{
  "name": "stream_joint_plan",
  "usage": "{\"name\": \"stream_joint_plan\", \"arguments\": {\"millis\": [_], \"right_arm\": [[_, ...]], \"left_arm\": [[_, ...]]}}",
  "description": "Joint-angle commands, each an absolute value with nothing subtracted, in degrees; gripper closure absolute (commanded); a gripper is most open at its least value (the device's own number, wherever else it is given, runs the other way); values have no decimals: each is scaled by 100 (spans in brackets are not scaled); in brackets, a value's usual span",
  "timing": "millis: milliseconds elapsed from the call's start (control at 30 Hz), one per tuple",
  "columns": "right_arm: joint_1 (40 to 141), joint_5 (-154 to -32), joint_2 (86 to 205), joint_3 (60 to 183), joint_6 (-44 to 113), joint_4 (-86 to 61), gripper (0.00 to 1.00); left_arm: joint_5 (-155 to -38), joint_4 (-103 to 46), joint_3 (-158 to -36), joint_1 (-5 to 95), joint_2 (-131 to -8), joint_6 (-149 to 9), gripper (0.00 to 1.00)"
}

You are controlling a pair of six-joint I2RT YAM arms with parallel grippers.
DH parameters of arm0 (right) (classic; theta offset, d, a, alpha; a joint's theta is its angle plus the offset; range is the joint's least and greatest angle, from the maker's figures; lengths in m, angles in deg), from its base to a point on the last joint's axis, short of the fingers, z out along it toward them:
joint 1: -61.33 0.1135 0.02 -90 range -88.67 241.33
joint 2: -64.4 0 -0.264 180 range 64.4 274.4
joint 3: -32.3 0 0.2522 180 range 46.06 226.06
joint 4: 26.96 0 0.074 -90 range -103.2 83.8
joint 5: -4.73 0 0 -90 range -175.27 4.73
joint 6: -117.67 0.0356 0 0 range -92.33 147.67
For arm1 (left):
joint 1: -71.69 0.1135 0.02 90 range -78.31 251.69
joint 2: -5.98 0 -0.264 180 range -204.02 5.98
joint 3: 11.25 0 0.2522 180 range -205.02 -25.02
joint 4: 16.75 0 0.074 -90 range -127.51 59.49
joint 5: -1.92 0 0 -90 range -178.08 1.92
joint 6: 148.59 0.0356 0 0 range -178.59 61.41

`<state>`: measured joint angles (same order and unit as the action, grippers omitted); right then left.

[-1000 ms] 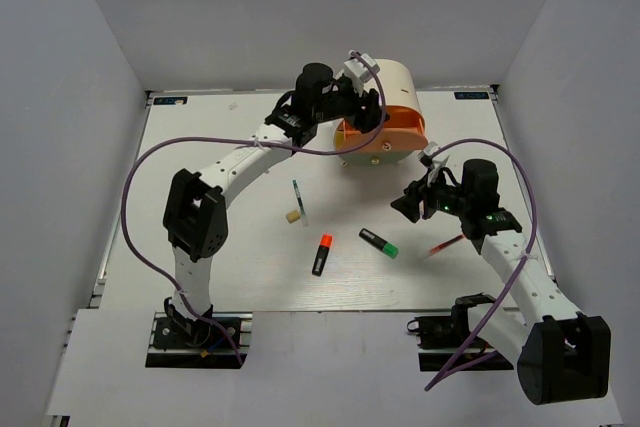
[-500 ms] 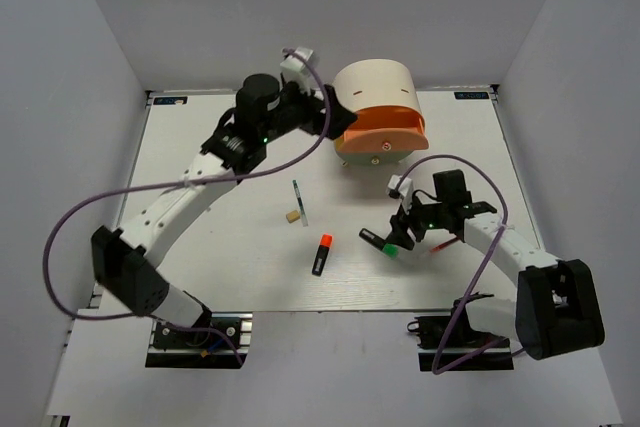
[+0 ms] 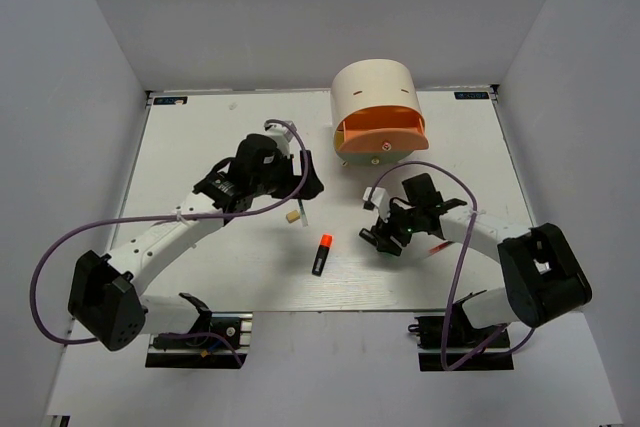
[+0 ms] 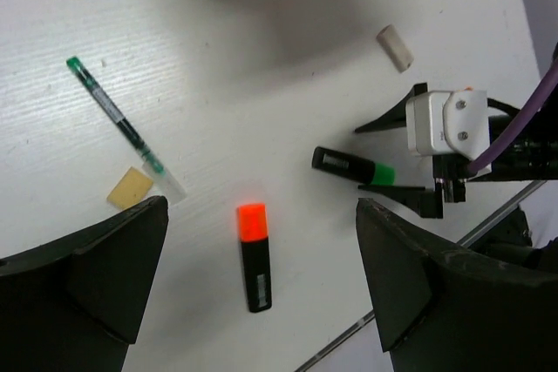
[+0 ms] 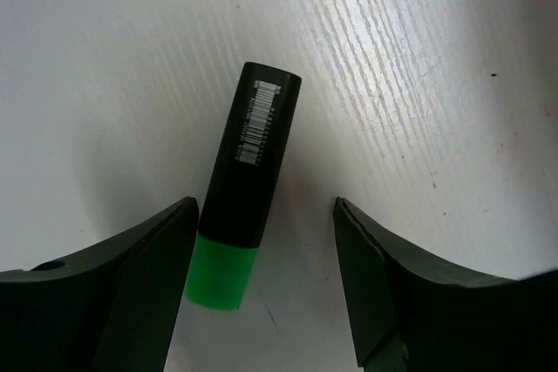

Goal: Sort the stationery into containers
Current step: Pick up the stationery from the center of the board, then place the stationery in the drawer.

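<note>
The green-ended highlighter [image 5: 245,182] lies on the table between my right gripper's [image 5: 261,280] open fingers, close to the left one; the gripper shows in the top view [image 3: 381,238]. My left gripper [image 3: 303,185] is open and empty, above the thin pale pen [image 4: 116,117] and the tan eraser [image 4: 129,189]. The orange-ended highlighter [image 3: 321,253] lies near the front middle and also shows in the left wrist view [image 4: 254,254]. A grey eraser [image 4: 395,48] lies farther back. The cream drum unit [image 3: 376,92] stands at the back with its orange drawer [image 3: 381,133] pulled open. The red pen [image 3: 438,246] is partly hidden by the right arm.
Grey walls close in the table on the left, back and right. The left arm's purple cable [image 3: 120,222] loops over the left side. The table's front edge [image 3: 320,309] runs just beyond the orange-ended highlighter.
My left arm has pulled back from the drum unit to the middle of the table. My right gripper has moved left and come down around the green-ended highlighter.
</note>
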<state>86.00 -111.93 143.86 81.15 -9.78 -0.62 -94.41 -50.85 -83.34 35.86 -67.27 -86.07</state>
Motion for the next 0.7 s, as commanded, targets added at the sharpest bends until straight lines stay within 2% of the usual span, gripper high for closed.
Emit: {"name": "stream_joint_plan", "arguments": {"millis": [0,167,200,267,300,367,533,667], "right_arm": [[8822,-10576,14569,8324,-775,-563,31],[9007,-10373,14658,8298,-854,-546,43],[9051,-10382,14615,8280,-863,-503,51],[9060,-10478,14553,8254,-977,-354,61],[9069,-10504,14448,8271,-995,-222,71],[9025,-10697,14228,8289,-1109,-63,79],[8981,-10952,13035,8551,-1013,78,86],[8928,-10970,12418,8903,-513,-396,86]], "left_arm": [[-9388,-5598,-8355,3583,-6784,-8619,2],[-9510,-5661,-8355,3470,-6961,-8382,2],[-9607,-5661,-8355,3469,-7056,-8321,2],[-9791,-5810,-8355,3469,-7249,-8137,2],[-9862,-5863,-8407,3469,-7329,-8074,2],[-9986,-5916,-8408,3469,-7452,-8021,1],[-10284,-5811,-8408,3416,-7716,-7828,1],[-10477,-5749,-8408,3364,-7979,-7775,1]]}}
